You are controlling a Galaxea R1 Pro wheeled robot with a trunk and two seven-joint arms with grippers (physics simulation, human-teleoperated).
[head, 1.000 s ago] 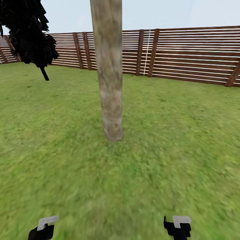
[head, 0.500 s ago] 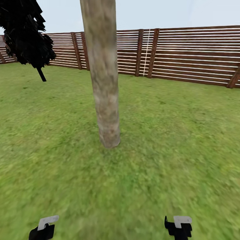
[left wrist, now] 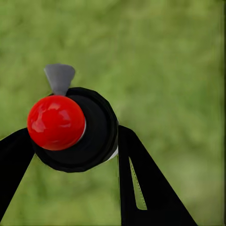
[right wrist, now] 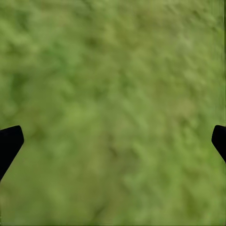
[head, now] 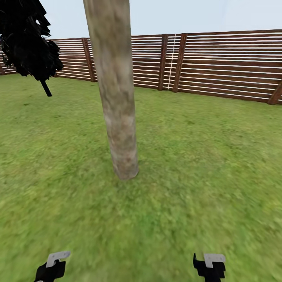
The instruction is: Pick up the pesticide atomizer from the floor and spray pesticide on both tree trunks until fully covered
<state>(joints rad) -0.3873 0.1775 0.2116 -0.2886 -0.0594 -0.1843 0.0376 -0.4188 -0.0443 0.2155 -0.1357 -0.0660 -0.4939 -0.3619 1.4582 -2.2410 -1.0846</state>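
Grass surrounds the tree trunk; left claw grips the atomizer, right claw wide.

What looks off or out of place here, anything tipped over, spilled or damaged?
Nothing stands out. The tree trunk stands intact on the lawn, its bark bare of white specks, and the fence looks whole. The left gripper holds the pesticide atomizer between its fingers; the right gripper is open over grass.

Ground: mottled green grass lawn
Boundary: brown horizontal-slat wooden fence
Sky: pale, hazy blue-grey sky
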